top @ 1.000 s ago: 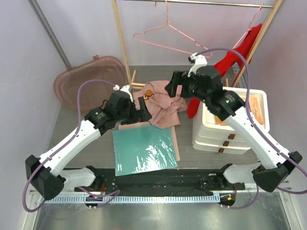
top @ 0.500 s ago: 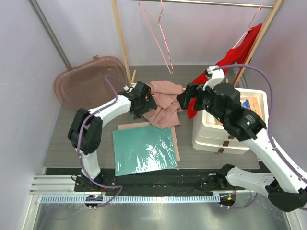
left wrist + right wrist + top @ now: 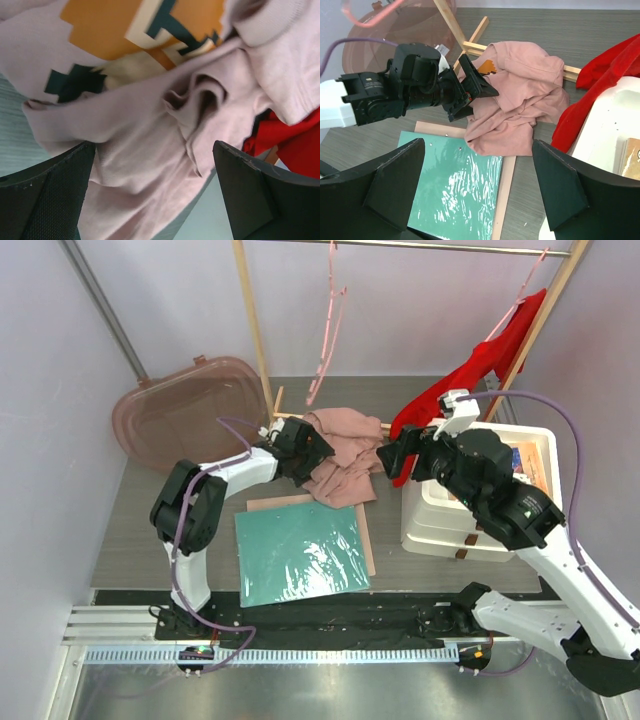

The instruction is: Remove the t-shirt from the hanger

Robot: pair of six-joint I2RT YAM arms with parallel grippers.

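The pink t-shirt [image 3: 345, 455] lies in a crumpled heap on the table, off the hanger. It fills the left wrist view [image 3: 150, 125], orange print up, and shows in the right wrist view [image 3: 520, 105]. The pink wire hanger [image 3: 325, 335] hangs bare on the rail, edge-on. My left gripper [image 3: 306, 448] is open at the shirt's left edge, its fingers [image 3: 45, 200] apart with cloth just beyond them; it also shows in the right wrist view [image 3: 475, 90]. My right gripper [image 3: 390, 455] is open and empty, raised by the shirt's right side [image 3: 480, 190].
A teal sheet [image 3: 300, 550] on a board lies in front of the shirt. A white drawer unit [image 3: 470, 520] stands at the right. A red garment [image 3: 470, 375] hangs on the rack's right post [image 3: 545, 315]. A brown lid [image 3: 180, 410] leans at back left.
My left arm has stretched out to the shirt's left edge. My right arm has drawn back to the right. The bare hanger has swung and turned edge-on.
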